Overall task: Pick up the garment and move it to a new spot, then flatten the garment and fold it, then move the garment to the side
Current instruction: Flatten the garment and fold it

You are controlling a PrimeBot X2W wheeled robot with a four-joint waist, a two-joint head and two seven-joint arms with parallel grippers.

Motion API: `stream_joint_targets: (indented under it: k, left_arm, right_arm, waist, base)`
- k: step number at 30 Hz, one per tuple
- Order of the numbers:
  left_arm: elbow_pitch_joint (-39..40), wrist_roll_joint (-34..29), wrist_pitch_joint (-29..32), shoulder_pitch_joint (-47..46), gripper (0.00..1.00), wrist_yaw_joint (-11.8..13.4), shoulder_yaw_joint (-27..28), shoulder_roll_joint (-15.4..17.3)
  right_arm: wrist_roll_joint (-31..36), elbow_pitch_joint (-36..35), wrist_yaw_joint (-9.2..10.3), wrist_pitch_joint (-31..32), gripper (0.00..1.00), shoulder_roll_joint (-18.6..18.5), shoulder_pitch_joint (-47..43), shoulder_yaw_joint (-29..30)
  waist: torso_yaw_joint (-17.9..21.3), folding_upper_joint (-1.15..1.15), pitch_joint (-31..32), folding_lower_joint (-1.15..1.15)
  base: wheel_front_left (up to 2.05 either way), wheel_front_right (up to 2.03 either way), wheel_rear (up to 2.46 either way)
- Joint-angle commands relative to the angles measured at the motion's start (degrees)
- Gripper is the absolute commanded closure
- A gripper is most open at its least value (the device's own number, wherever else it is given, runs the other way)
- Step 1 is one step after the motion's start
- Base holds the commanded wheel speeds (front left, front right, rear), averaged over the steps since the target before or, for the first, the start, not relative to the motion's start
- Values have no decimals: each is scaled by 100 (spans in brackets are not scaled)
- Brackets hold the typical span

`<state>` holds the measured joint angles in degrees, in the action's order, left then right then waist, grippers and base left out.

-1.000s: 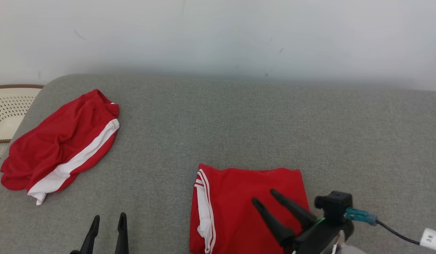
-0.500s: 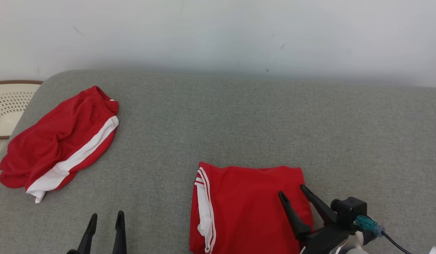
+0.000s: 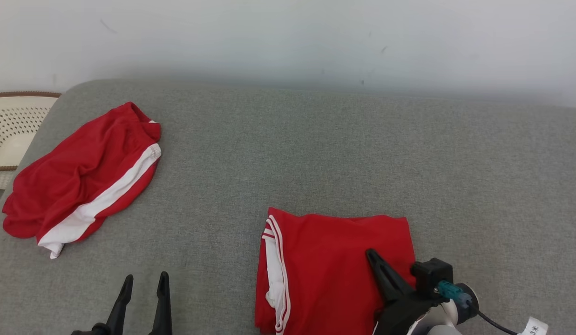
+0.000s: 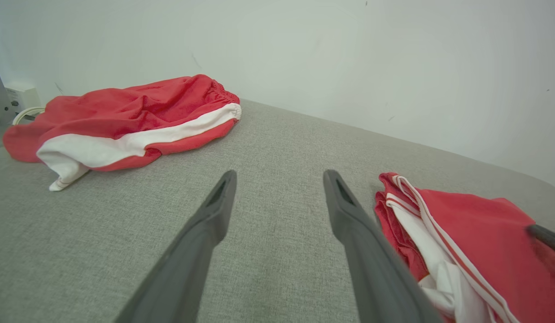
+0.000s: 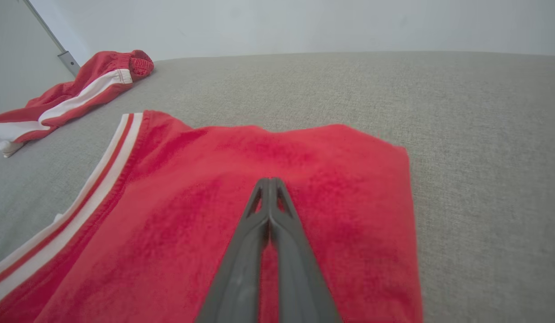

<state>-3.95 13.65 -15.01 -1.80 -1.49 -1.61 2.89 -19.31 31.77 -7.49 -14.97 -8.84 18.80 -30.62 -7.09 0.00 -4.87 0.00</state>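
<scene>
Head view: grey upholstered surface (image 3: 315, 153) is spanning the frame, serving as my work bed. The folded red garment (image 3: 334, 265) is lying near my edge, right of centre, white-striped hem facing left. Its tidy rectangle is suggesting that folding is done and only the sideways move is pending. A crumpled red-and-white garment (image 3: 78, 181) is lying well apart at far left, probably parked out of the way, near a perforated cream basket (image 3: 8, 130). My right gripper (image 3: 370, 255) is sitting over the folded garment's right part, jaws clenched tip to tip; I am seeing no cloth pinched, so I am reading this as pressing or dragging. My left gripper (image 3: 145, 278) is hovering over bare surface, jaws spread, idle.
</scene>
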Motion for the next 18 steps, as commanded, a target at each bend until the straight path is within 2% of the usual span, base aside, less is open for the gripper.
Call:
stream_joint_targets:
  k: [1,6,18]
  left_arm:
    - [-5,-18,-24,-44,0,-40,13,4]
    - [-40,-30,-24,-48,0,-27,2,4]
    - [-143,3,-24,-115,0,-85,16,3]
  right_arm:
    - [64,52,0,-25,100,53,2,-13]
    - [157,367,0,-25,100,269,-30,-217]
    - [-228,282,0,-25,100,488,-1,-1550]
  waist:
    - [-54,0,-18,0]
    - [-172,0,-27,0]
    - [-355,0,-26,0]
  base:
    - [0,0,0]
    - [0,0,0]
    - [0,0,0]
